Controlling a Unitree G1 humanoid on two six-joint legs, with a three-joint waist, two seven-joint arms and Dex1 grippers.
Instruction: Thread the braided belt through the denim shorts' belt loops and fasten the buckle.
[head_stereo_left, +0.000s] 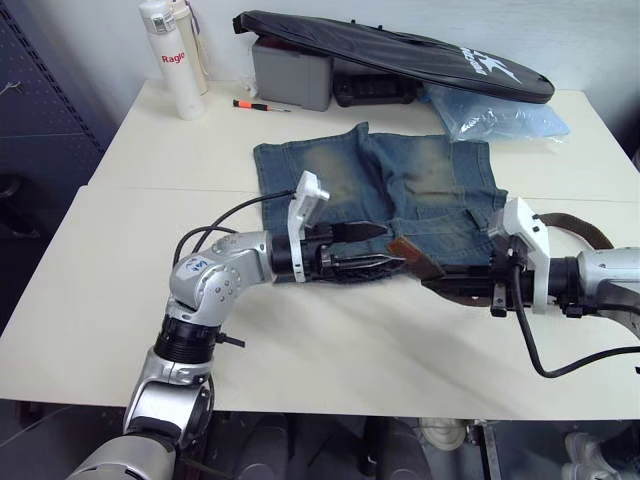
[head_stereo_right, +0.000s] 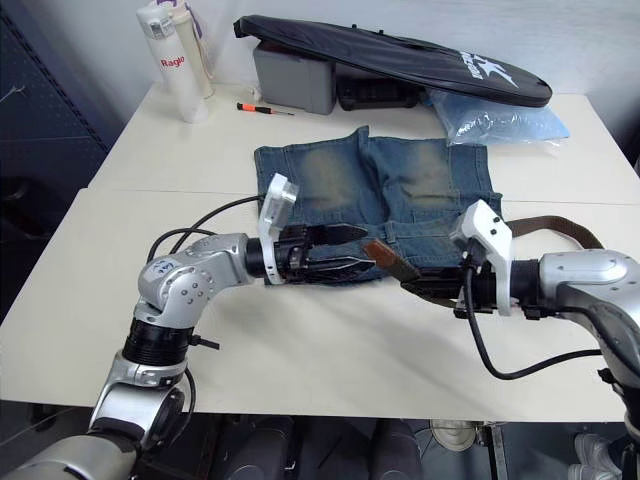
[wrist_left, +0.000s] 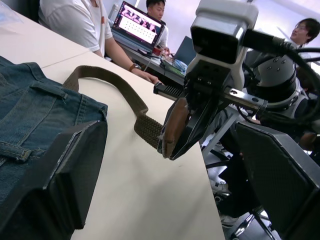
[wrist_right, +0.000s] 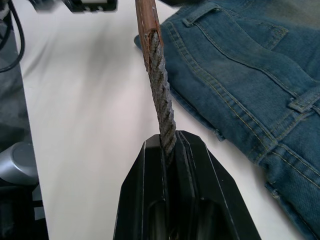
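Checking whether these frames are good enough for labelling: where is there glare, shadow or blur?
Left eye view: even light, soft shadows under both arms on the table, the denim shorts sharp. Left wrist view: the left gripper's fingers loom dark and soft, the background people are slightly blurred. Right wrist view: the braided belt is crisp in the right gripper, the table is washed out bright.

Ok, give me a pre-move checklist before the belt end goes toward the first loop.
1. Right gripper clamped on the braided belt: ok, the woven part sits between its shut fingers.
2. Leather tip free ahead of the grip: ok.
3. Left gripper open and at the waistband of the denim shorts: ok.
4. A belt loop in view: ok; whether the left gripper holds one open, cannot tell.
5. Belt threaded through any loop: not ok, it trails off to the side on the table.
6. Buckle position: cannot tell.
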